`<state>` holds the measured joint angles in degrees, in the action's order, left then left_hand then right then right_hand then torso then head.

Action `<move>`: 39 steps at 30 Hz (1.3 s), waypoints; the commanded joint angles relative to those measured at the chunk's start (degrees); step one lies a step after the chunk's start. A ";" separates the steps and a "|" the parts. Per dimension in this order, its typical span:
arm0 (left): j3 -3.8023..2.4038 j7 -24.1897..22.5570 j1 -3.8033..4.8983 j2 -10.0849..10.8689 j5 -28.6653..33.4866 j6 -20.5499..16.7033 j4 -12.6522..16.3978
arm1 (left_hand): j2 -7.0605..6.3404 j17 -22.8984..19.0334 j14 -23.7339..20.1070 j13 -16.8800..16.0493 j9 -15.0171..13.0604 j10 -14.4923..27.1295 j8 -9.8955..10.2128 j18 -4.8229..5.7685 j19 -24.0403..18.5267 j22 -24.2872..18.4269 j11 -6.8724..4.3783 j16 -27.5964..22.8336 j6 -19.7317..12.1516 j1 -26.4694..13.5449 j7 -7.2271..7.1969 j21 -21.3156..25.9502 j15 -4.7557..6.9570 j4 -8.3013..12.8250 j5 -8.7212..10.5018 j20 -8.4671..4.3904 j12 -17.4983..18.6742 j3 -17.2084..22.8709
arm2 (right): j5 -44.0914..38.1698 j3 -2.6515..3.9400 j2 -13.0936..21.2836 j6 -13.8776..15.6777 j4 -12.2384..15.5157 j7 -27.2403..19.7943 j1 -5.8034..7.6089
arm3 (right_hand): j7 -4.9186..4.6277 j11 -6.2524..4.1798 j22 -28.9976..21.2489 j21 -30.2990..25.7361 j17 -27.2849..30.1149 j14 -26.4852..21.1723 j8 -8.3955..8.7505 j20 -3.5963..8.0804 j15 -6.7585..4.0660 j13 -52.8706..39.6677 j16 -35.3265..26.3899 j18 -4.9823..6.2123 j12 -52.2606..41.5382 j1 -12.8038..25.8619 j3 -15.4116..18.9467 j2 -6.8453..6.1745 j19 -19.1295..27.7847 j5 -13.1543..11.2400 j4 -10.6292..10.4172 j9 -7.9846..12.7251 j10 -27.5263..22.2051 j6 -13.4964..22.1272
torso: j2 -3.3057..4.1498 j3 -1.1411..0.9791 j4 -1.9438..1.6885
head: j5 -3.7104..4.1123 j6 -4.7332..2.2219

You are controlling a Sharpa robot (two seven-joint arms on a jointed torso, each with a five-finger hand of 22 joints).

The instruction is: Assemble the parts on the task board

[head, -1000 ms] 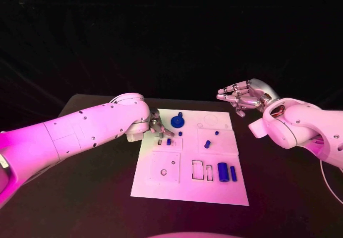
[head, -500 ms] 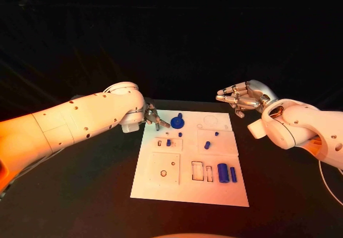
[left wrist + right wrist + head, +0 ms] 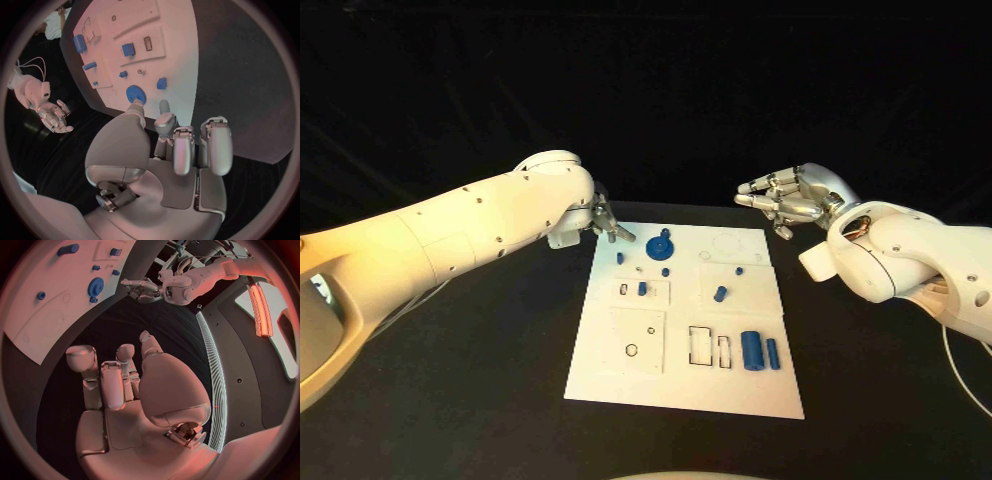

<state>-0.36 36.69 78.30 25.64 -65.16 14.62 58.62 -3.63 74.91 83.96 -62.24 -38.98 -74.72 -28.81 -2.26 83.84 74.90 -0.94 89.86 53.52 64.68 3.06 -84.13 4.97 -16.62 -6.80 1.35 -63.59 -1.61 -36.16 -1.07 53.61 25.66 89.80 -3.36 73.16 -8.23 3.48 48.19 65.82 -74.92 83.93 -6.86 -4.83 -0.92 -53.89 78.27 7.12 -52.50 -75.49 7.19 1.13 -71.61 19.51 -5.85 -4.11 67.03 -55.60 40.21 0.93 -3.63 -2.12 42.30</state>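
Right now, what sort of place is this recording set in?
Most likely a robotics lab test bench: a white task board with small blue parts lies on a black table against a dark backdrop, and an empty left robot hand and right robot hand hover beside its far end.

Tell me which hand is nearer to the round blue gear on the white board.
Left. The left hand hovers just beyond the board's far left corner, close beside the round blue gear. The right hand hangs farther off, past the board's far right corner.
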 commanded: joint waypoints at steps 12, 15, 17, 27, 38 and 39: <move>1.08 -3.25 -0.38 -3.53 -0.22 3.47 -6.56 | 1.08 15.09 6.04 -0.11 0.36 -0.36 0.37 0.59 3.46 9.52 -0.02 0.14 0.72 0.57 0.06 -0.47 -0.51 0.07 -0.02 0.41 -0.53 -0.48 | -0.43 -0.01 -0.36 -1.25 -0.15 0.01 -0.06 | -0.04 -0.19 -0.12 -0.32 0.05 2.37 -0.24 -0.09 -0.16 0.07 -0.30 0.69 0.12 0.02 0.38 -0.01 0.40 -0.06 -0.04 0.05 -0.39 0.48 | 0.23 0.19 0.17 | -0.10 0.03; 1.22 -3.40 -0.46 -3.74 0.03 3.84 -6.74 | 1.28 15.09 6.04 -0.20 0.43 -0.44 0.38 0.61 3.51 9.61 -0.03 0.14 0.80 0.61 0.05 -0.55 -0.51 0.07 -0.01 0.41 -0.63 -0.51 | -0.44 -0.01 -0.39 -1.33 -0.17 0.01 -0.06 | -0.04 -0.20 -0.23 -0.41 0.13 2.35 -0.27 -0.09 -0.17 0.15 -0.38 0.71 0.15 -0.10 0.35 0.21 0.44 0.00 -0.07 0.04 -0.43 0.48 | 0.21 0.18 0.15 | -0.10 0.17; 1.27 -3.48 -0.49 -3.80 0.25 4.02 -6.80 | 1.34 15.09 6.04 -0.23 0.44 -0.47 0.37 0.62 3.52 9.63 -0.03 0.14 0.83 0.62 0.04 -0.57 -0.51 0.06 -0.01 0.41 -0.67 -0.52 | -0.45 -0.02 -0.42 -1.36 -0.19 0.00 -0.07 | -0.04 -0.20 -0.23 -0.41 0.13 2.35 -0.27 -0.09 -0.17 0.15 -0.38 0.71 0.15 -0.10 0.35 0.21 0.44 0.00 -0.07 0.04 -0.43 0.48 | 0.22 0.19 0.16 | -0.14 0.22; 1.35 -2.99 -0.54 -3.83 1.22 5.81 -6.84 | 2.10 15.09 6.04 -0.63 0.63 -0.85 0.22 0.74 3.74 10.08 -0.16 0.14 1.41 0.94 -0.12 -0.98 -0.44 0.17 0.00 0.38 -1.17 -0.71 | -0.47 -0.02 -0.52 -1.50 -0.24 0.03 -0.07 | -0.04 -0.20 -0.23 -0.41 0.13 2.35 -0.27 -0.09 -0.17 0.15 -0.38 0.71 0.15 -0.10 0.35 0.21 0.44 0.00 -0.07 0.04 -0.43 0.48 | 0.16 0.11 0.16 | -0.30 0.33; 1.57 -2.42 -0.59 -3.96 0.91 7.34 -7.30 | 2.87 15.09 6.04 -0.55 0.87 -0.92 0.13 0.75 3.76 10.14 -0.28 0.14 1.79 2.16 -0.26 -1.00 -0.33 0.46 -0.06 0.30 -1.20 -0.68 | -0.52 -0.02 -0.48 -1.59 -0.20 0.09 -0.07 | -0.04 -0.20 -0.24 -0.42 0.12 2.35 -0.28 -0.09 -0.17 0.13 -0.38 0.71 0.13 -0.13 0.36 0.25 0.44 0.03 -0.07 0.04 -0.42 0.47 | 0.14 0.12 0.15 | -0.48 0.43; 1.61 -2.47 -0.61 -3.99 0.85 7.42 -7.33 | 2.93 15.09 6.04 -0.55 0.89 -0.92 0.12 0.75 3.77 10.15 -0.29 0.14 1.82 2.25 -0.27 -1.01 -0.33 0.47 -0.07 0.30 -1.21 -0.67 | -0.52 -0.02 -0.48 -1.62 -0.21 0.09 -0.07 | -0.03 -0.21 -0.28 -0.46 0.12 2.35 -0.31 -0.09 -0.17 0.11 -0.39 0.71 0.08 -0.19 0.36 0.34 0.45 0.09 -0.09 0.03 -0.40 0.46 | 0.14 0.11 0.15 | -0.48 0.43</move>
<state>1.24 34.22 77.70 21.84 -64.37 20.06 51.32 -0.98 74.94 83.96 -62.79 -38.16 -75.35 -28.81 -2.26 83.84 74.94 -1.13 89.86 54.98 66.71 2.86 -84.92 4.97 -16.33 -6.80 1.35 -64.57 -2.27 -36.19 -1.09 53.17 24.94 89.55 -3.22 73.13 -8.23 3.30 47.96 65.61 -74.84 83.93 -6.85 -4.83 -0.92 -53.81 78.27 7.09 -52.50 -75.49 7.18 1.13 -71.61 19.51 -5.85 -4.11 66.85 -55.61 40.34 1.04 -3.48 -2.55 42.71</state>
